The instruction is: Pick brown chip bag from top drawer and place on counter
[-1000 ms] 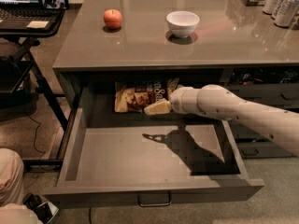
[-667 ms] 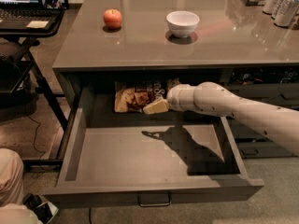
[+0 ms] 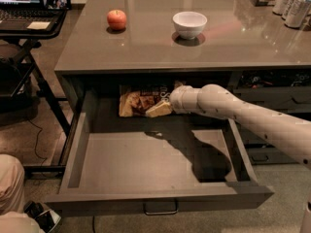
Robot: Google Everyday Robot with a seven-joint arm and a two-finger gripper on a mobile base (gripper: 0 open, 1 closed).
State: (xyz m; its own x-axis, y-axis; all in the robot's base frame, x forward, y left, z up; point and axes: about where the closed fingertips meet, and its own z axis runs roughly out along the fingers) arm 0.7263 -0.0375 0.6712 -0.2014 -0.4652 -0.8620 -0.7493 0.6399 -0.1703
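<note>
The top drawer (image 3: 146, 198) is pulled wide open below the counter (image 3: 146, 47). The brown chip bag (image 3: 135, 101) lies at the back of the drawer, partly under the counter's edge. My gripper (image 3: 158, 109) reaches into the back of the drawer from the right, with its tip at the bag's right end, over the bag. The white arm stretches across the drawer's right side and casts a shadow on the drawer floor.
A red apple (image 3: 116, 19) and a white bowl (image 3: 189, 24) stand on the counter. Cans (image 3: 291, 4) stand at its far right. Narrower drawers (image 3: 277, 96) are to the right. A desk with a laptop (image 3: 29, 13) stands at left. A person's leg (image 3: 9, 188) shows lower left.
The arm has slid slightly left and deeper into the drawer, bringing the gripper tip closer onto the bag. The bag has not moved.
</note>
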